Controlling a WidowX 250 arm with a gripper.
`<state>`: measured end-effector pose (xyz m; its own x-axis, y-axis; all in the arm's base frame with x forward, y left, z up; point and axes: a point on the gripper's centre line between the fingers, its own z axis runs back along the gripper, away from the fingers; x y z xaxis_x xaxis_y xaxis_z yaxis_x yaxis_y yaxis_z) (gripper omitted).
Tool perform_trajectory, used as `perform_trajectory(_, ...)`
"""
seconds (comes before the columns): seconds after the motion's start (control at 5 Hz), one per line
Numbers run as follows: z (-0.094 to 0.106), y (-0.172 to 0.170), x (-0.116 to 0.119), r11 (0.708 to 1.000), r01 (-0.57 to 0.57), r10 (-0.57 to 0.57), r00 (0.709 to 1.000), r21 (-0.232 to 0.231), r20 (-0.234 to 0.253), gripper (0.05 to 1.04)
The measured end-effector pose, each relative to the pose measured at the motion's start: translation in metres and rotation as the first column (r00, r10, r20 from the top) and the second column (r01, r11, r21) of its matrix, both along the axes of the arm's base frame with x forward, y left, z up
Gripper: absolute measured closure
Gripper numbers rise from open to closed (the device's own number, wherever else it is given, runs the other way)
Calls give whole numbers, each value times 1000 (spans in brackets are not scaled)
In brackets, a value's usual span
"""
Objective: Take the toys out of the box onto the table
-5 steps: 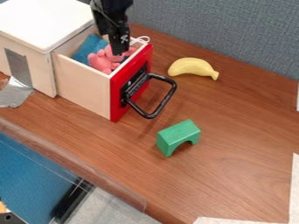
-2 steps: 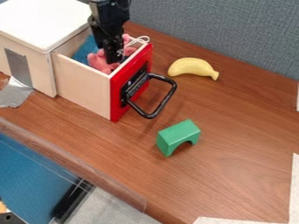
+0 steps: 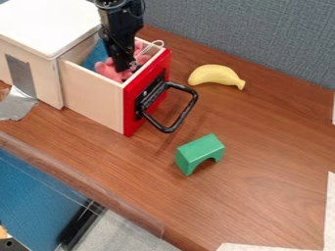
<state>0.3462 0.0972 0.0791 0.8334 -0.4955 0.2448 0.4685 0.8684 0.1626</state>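
The black gripper (image 3: 124,67) points down into the pulled-out drawer of the wooden box (image 3: 93,93), right at the pink toy (image 3: 108,70). It covers the middle of that toy, and pink parts show on both sides of it. A white string lies at the toy's upper right, by the drawer's rim. Blue material (image 3: 96,55) lies behind the toy. On the table (image 3: 262,147) are a yellow banana (image 3: 216,75), right of the drawer, and a green arch block (image 3: 200,153), in front of it.
The drawer's red front (image 3: 130,110) carries a black handle (image 3: 186,112) that juts out over the table. The box's white top (image 3: 49,24) stands at the upper left, grey tape (image 3: 16,104) below it. A grey fabric partition (image 3: 249,34) runs behind the table.
The gripper has moved down and slightly left into the drawer, onto the pink toy. The toy has shifted slightly left. The banana and green block have stayed put.
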Motion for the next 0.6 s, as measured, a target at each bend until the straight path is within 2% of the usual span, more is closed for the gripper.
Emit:
perform_trajectory(0.2, 12, -6, -2, 1000, 3, -3, 1000, -29, 12, 819)
perform_trajectory(0.4, 41, -10, 0, 999, 15, -13, 998, -29, 63, 824)
perform_trajectory(0.6, 59, -23, -2, 998, 50, -47, 995, -31, 93, 827)
